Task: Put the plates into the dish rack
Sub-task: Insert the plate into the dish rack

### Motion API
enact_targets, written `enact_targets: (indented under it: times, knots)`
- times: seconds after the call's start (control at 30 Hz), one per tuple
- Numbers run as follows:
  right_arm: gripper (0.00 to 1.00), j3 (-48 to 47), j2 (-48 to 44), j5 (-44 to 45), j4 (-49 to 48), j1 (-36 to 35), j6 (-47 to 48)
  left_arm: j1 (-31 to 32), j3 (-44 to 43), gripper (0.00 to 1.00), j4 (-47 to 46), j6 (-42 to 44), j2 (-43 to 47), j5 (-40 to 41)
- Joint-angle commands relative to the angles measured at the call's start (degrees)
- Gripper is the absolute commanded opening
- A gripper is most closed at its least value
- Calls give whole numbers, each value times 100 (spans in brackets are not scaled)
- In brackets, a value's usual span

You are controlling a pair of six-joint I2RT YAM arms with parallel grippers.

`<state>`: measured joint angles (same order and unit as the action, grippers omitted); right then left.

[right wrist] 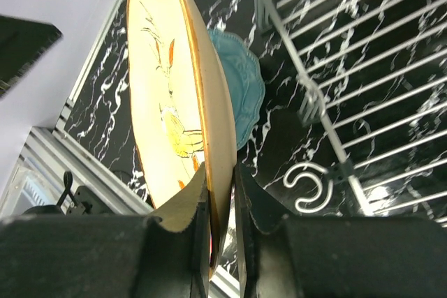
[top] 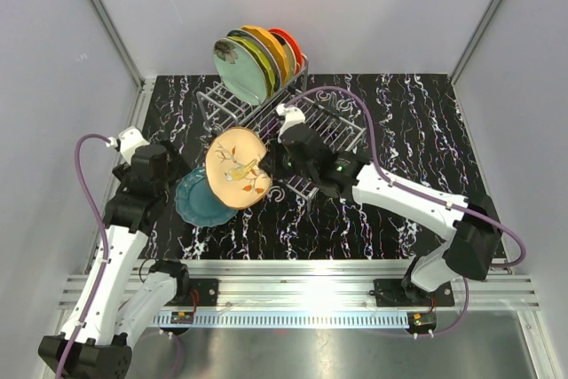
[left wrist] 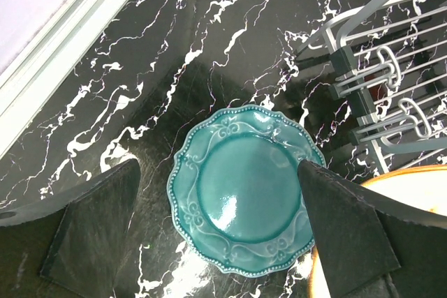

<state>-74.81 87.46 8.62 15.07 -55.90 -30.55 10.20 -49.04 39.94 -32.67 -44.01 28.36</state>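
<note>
The right jaws pinch the rim of the floral cream plate [top: 238, 167], one finger on each face. This plate is off the black marbled surface [top: 426, 130] and tilted steeply, its decorated face turned toward the left arm. In the top view it hangs just beside the near left corner of the dish rack [top: 324, 135], over the edge of the teal plate [top: 193, 200]. In the right wrist view, the cream plate's edge runs up from between the two fingers, with the rack's flat grid tray to its right and the teal plate behind it.

The left jaws are spread wide and grip nothing. They hover above the teal plate, which lies flat and face up on the surface; the left wrist view shows it between the two dark fingers [left wrist: 94, 225], apart from both.

The other plates [top: 257, 58] stand on edge, packed close together, in the raised slotted section at the rack's far end. The frontmost is pale green and the rearmost red-orange.
</note>
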Motion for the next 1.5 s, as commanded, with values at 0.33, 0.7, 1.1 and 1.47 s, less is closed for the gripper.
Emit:
enact_targets:
  times: [0.33, 0.7, 1.1, 1.47]
  knots:
    - [0, -1545, -537, 421, -611, 377, 1243, 17, -124, 99, -83, -91, 33, 205]
    - [0, -3099, 296, 456, -172, 844, 1999, 17, -106, 99, -127, -47, -29, 73]
    - [0, -4261, 1088, 658, 31, 853, 3184, 17, -89, 99, -145, -29, -90, -76]
    - [0, -4367, 1352, 790, -294, 844, 3933, 17, -89, 99, -154, -38, -126, -190]
